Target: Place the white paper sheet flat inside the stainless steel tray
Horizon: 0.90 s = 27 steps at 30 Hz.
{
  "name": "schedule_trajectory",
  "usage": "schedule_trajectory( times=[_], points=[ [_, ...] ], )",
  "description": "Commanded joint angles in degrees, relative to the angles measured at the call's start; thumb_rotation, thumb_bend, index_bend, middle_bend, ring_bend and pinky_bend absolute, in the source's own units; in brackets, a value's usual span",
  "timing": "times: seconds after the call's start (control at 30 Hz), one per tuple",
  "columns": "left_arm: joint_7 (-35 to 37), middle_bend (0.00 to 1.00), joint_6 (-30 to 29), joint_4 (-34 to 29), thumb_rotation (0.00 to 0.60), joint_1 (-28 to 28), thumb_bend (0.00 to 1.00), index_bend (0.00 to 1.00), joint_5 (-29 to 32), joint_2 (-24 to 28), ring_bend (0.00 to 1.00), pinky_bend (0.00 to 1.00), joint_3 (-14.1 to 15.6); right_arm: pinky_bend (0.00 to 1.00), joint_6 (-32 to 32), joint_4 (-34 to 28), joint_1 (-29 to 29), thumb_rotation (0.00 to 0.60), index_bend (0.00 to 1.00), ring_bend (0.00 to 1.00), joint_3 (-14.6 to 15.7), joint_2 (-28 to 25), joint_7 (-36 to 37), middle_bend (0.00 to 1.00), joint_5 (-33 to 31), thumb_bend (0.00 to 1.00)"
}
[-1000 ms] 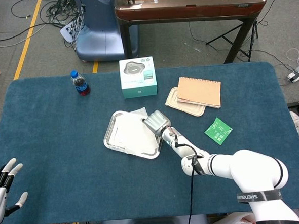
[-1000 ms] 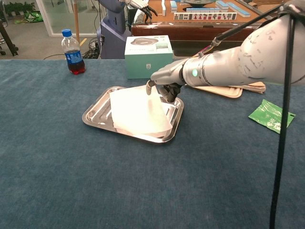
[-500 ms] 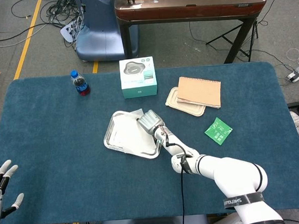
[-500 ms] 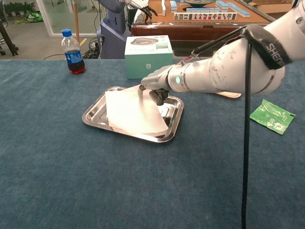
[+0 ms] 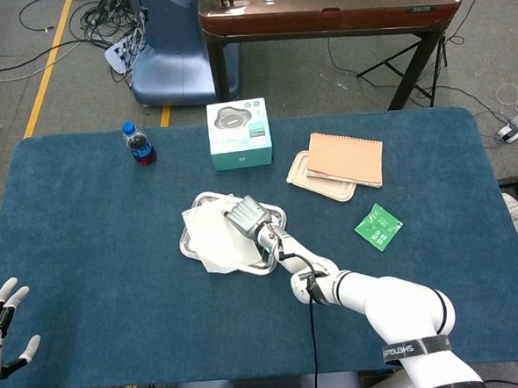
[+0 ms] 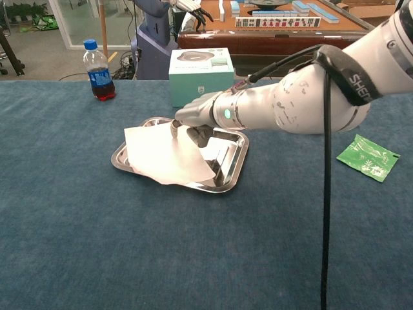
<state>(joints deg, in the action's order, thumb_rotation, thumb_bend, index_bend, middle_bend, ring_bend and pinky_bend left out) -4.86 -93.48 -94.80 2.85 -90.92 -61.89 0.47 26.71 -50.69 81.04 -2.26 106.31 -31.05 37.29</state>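
Blue-clothed table (image 5: 86, 248) with tray (image 5: 192, 242), bottle (image 5: 138, 144)

Even, bright overhead light. Soft shadow beneath the right hand (image 6: 193, 119). Mild glare on the stainless steel tray (image 6: 227, 169) rim. Both views sharp; no blur.

Left hand (image 5: 2, 328) cut by frame edge; right hand (image 6: 193, 119) hides paper grip.

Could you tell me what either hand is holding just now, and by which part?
The right hand pinches the white paper sheet by its far edge, over the stainless steel tray. The left hand holds nothing.
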Motion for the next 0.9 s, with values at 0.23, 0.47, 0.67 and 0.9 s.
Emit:
schedule_trajectory(
  times=[0.23,0.47,0.67,0.9],
  points=[
    [0.0,0.09,-0.1,0.0,0.600,0.2,0.24,0.17,0.1,0.1,0.10,0.00,0.0,1.00,5.3,-20.1,-5.1,0.600,0.19,1.00,-0.3,-10.9,5.0,1.00,14.0,1.00],
    [-0.2,0.09,-0.4,-0.3,0.600,0.2,0.24,0.17,-0.4,0.0,0.10,0.00,0.0,1.00,6.5,-28.8,-7.7,0.600,0.19,1.00,1.5,-15.0,6.5,1.00,19.8,1.00],
    [-0.3,0.09,-0.9,-0.2,0.600,0.6,0.24,0.17,-0.5,0.0,0.10,0.00,0.2,1.00,6.9,-30.5,-9.3,0.600,0.19,1.00,3.1,-15.9,6.5,1.00,21.4,1.00],
    [-0.2,0.09,-1.0,-0.2,0.600,0.7,0.24,0.17,-0.8,-0.1,0.10,0.00,0.2,1.00,7.4,-31.6,-11.0,0.600,0.19,1.00,4.5,-16.8,6.2,1.00,22.5,1.00]
  ],
)
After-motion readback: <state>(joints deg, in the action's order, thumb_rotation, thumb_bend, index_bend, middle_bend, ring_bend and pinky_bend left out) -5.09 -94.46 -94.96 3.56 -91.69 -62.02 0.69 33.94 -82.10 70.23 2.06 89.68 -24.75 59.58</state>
